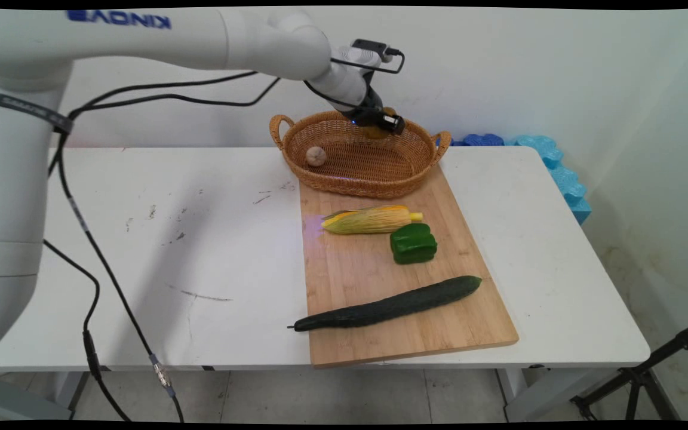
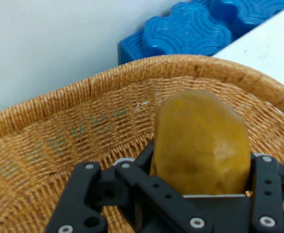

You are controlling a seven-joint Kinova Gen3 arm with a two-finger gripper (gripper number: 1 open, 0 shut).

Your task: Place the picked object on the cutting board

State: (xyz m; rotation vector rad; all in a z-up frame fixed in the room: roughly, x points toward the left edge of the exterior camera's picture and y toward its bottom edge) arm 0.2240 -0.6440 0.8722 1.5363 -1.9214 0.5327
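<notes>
No legible lettering on any object except the robot arm.

the potato is mustard yellow-brown, held in the black gripper over the tan woven basket (a pale beige bulb sits inside it). in front of the basket, on the light wood board: yellow-green streaked corn, bright green pepper, dark green cucumber.

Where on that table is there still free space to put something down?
The white table left of the cutting board is bare, as is the strip right of it. The board is crowded: corn, green pepper, cucumber. The basket floor is mostly free beside the garlic.
</notes>
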